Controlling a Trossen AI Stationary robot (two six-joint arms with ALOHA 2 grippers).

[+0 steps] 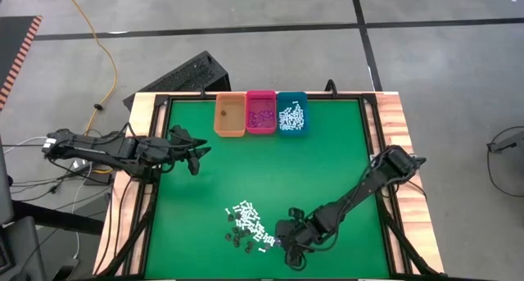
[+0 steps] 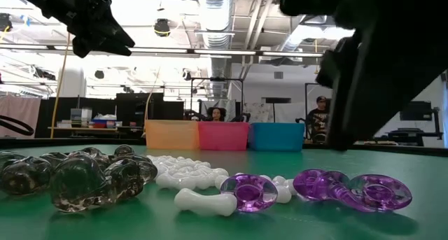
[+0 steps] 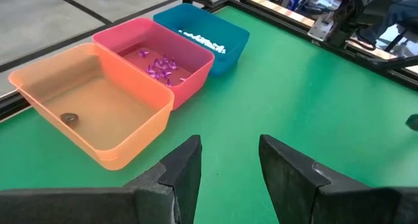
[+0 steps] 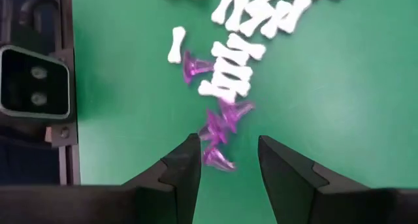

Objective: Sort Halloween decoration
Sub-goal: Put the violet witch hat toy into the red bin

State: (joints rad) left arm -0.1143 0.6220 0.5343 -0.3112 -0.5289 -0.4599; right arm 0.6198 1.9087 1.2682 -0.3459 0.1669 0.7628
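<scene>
The Halloween decoration pile (image 1: 246, 224) lies on the green mat near the table's near edge: white sticks (image 4: 235, 61), purple bits (image 4: 219, 129) and dark bits (image 2: 77, 177). My right gripper (image 4: 228, 162) is open and hangs low over the pile's right end. Its fingers stand on either side of a purple bit (image 4: 217, 159), and I see no touch. My left gripper (image 1: 196, 156) is open and raised over the mat's left half, with its fingers (image 3: 186, 168) toward the bins.
Three bins stand in a row at the far edge. The orange bin (image 1: 230, 115) holds one dark bit, the pink bin (image 1: 261, 111) purple bits, and the teal bin (image 1: 292, 113) white sticks. A black camera box (image 4: 32, 80) sits on the near rail beside the pile. People (image 2: 318, 117) stand in the room behind.
</scene>
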